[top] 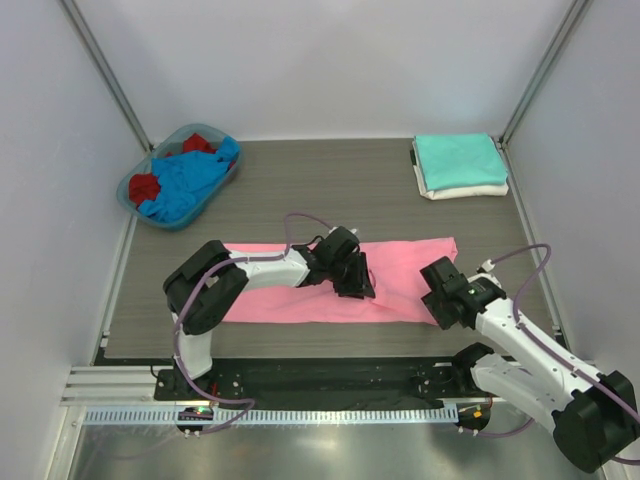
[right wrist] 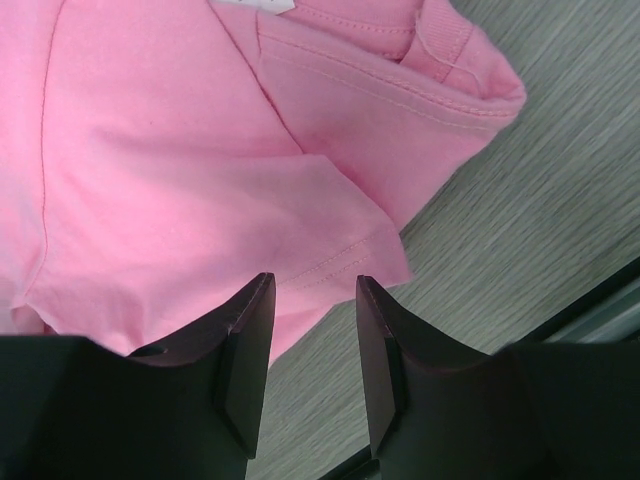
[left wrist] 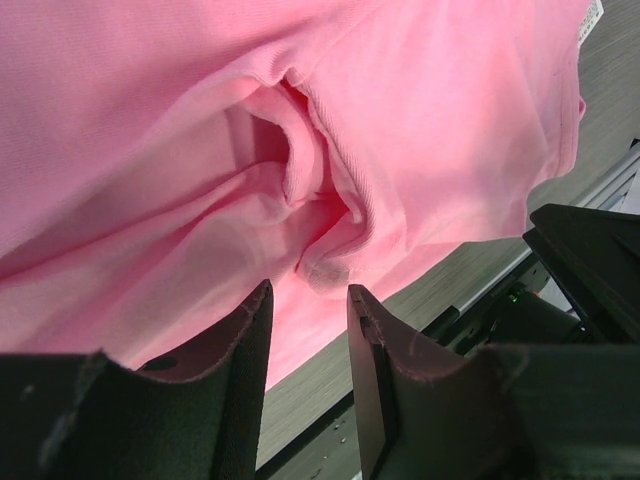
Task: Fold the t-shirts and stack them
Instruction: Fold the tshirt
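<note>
**Both grippers slack over the pink shirt**

The left gripper (top: 356,288) is hovering over the middle of the pink shirt (top: 405,272). Its jaws are standing apart with nothing between them. In its wrist view a puckered ridge of cloth is bunching up just beyond the fingertips (left wrist: 262,305), and pink is filling nearly everything ahead of them. Whether the tips are touching the cloth cannot be told.

The right gripper (top: 443,308) is sitting at the shirt's near right corner, also released and gripping nothing. Seen from its wrist, a hemmed corner is lying just past the gap between the fingers (right wrist: 258,300). A sleeve is lying farther ahead and to the right. Bare table (top: 300,180) is showing under the right finger and beside it.

The shirt itself is lying flat as a long band. It is stretching from well to the left of the left gripper across to the right gripper.

Far beyond the right gripper, a folded teal shirt (top: 458,160) is resting on a folded white shirt (top: 465,190) in a neat stack.

Far beyond the left gripper and off to its left, a basket (top: 128,190) is holding a blue shirt (top: 190,180) and a red shirt (top: 145,187), both crumpled together.
</note>
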